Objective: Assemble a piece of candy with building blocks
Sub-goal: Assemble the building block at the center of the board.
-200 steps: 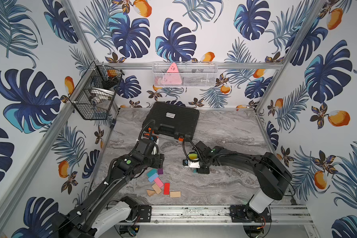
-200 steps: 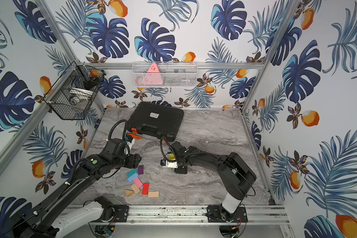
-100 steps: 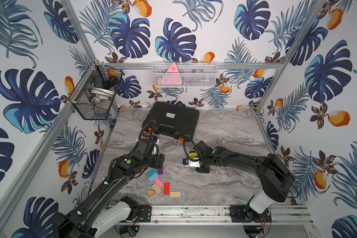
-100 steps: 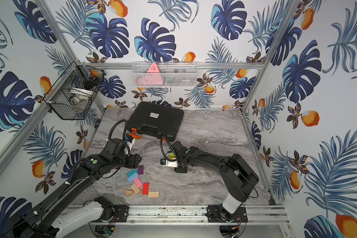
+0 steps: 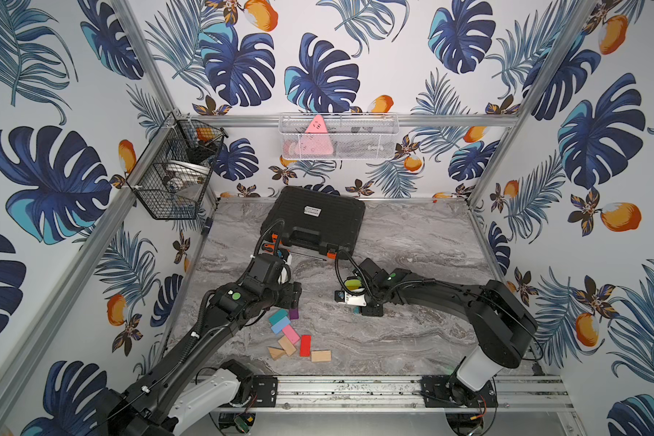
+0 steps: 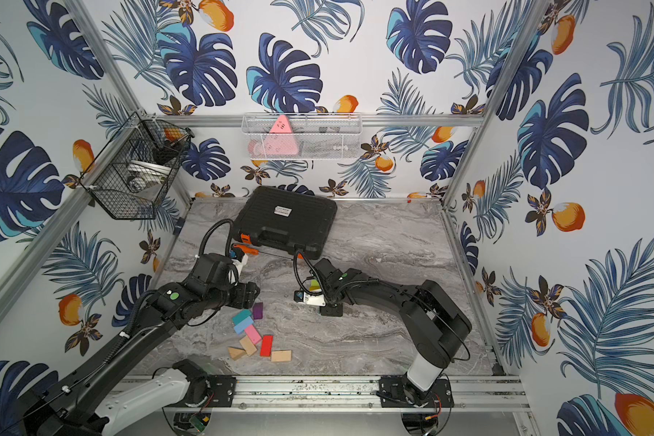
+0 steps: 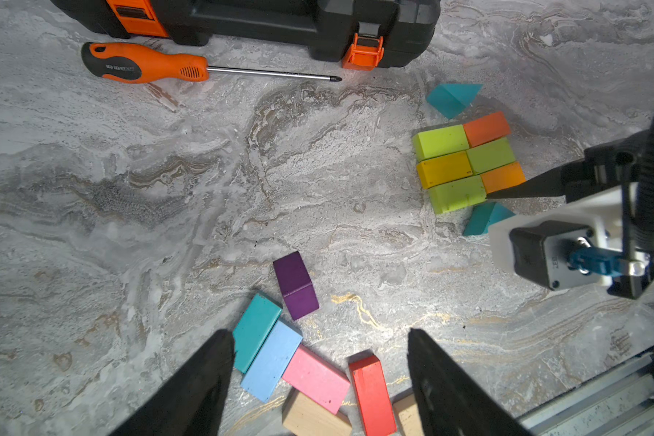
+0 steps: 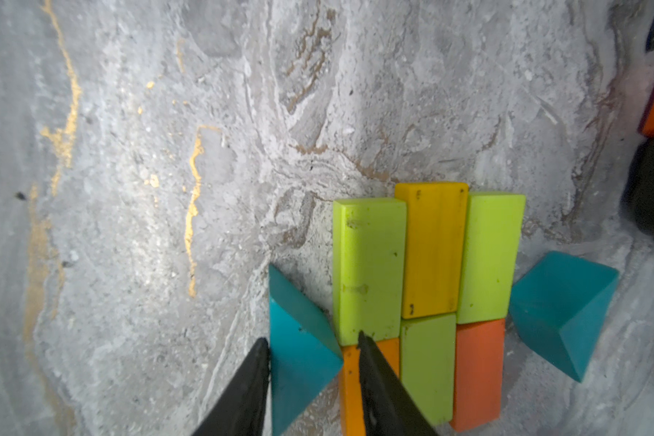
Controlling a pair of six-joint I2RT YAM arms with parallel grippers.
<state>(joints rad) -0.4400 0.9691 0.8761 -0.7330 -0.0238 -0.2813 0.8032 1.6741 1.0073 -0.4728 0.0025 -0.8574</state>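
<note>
Marble tabletop (image 5: 412, 332): teal wedge (image 8: 299, 355) between right gripper's part-open jaws, set against green-yellow-orange brick slab (image 8: 431, 256). Jaws of left gripper (image 7: 318, 331) held wide apart above loose bricks (image 7: 270, 358).

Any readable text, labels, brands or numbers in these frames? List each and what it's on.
None reads clearly.
Screwdriver: raised lettering on the handle, too blurred.
Case: white sticker, print too small.
Pink triangle: dark marks, too small.
Right wrist camera: small print, blurred.
</note>
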